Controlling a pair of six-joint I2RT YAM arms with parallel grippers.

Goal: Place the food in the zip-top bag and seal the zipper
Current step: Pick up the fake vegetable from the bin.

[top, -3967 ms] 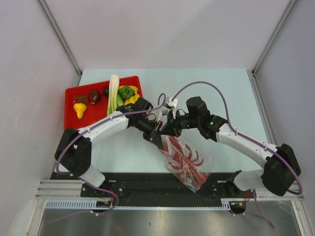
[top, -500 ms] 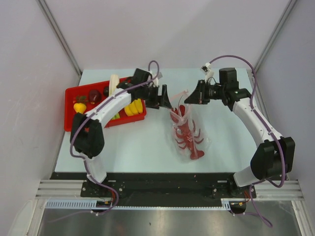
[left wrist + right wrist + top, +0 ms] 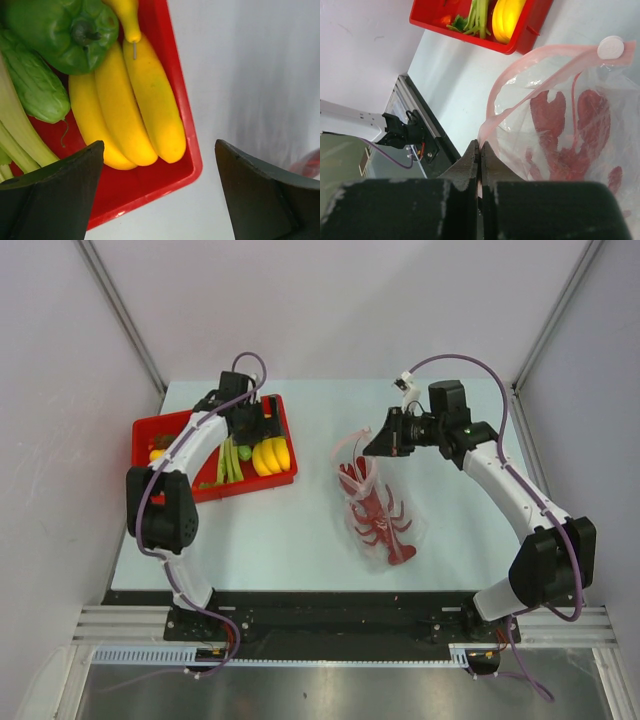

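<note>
Left gripper gapes over the red tray's stiff, probably slick bananas, best grasped mid-bunch; right gripper pinches the limp zipper.

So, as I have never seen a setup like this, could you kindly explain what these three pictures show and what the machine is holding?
It is two robot arms bolted at the near edge of a table, each ending in two fingers. The top picture looks down from above and behind them; the other two come from a camera on each wrist. On the table sit a red tray with toy foods, such as bananas and a green pepper, and a clear zip-top bag with a red lobster inside. The left fingers stand open above the tray, holding nothing. The right fingers are shut on the bag's pink zipper strip at its open mouth.
</note>
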